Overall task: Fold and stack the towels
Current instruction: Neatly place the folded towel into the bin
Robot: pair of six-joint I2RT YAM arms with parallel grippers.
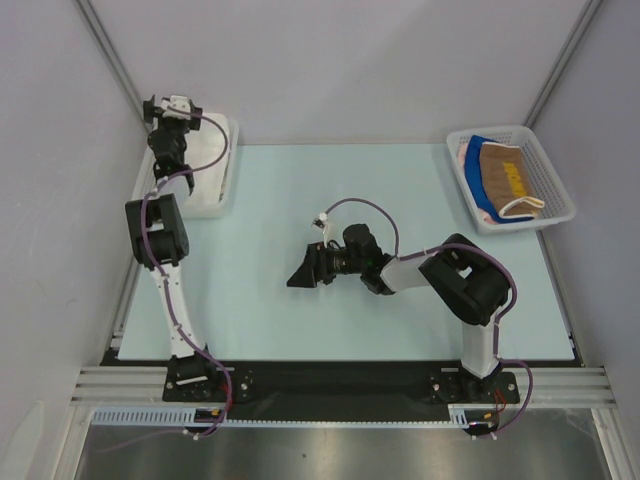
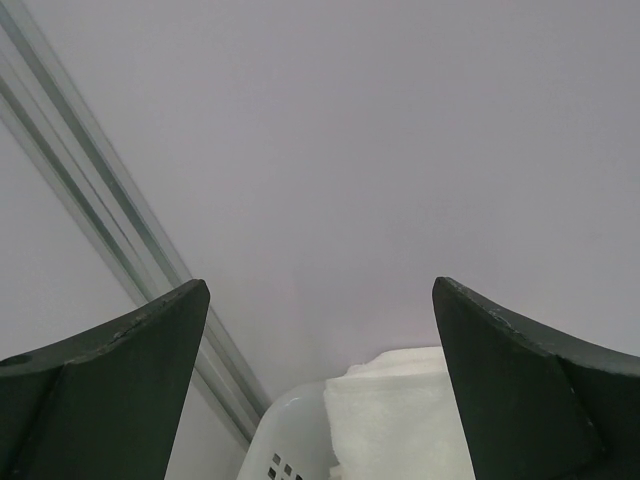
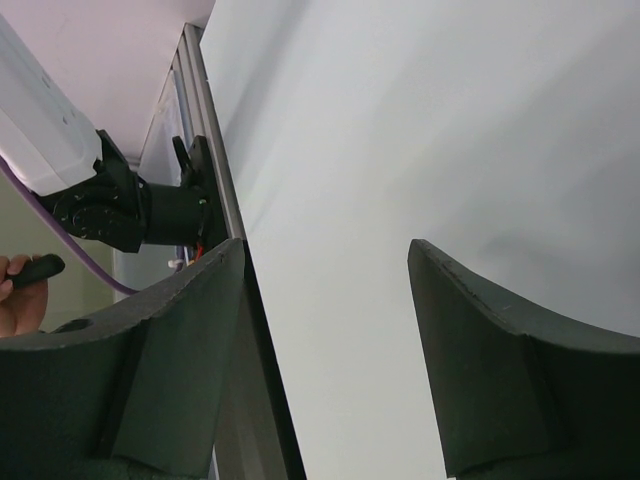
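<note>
Left wrist view: our left gripper [image 2: 320, 285] is spread wide, holding nothing. Below it lies a white towel [image 2: 395, 415], probably soft and floppy; we should pinch its edge.

The table [image 1: 270, 200] offers open passage across its far half and near left. The right arm [image 1: 420, 272] lies low across the middle, blocking it. The left arm [image 1: 158, 232] stands over the left basket [image 1: 220, 195], hard by the side wall [image 1: 50, 150]. The right basket [image 1: 556, 176], with towels [image 1: 505, 180] in it, takes up the far right corner.
</note>
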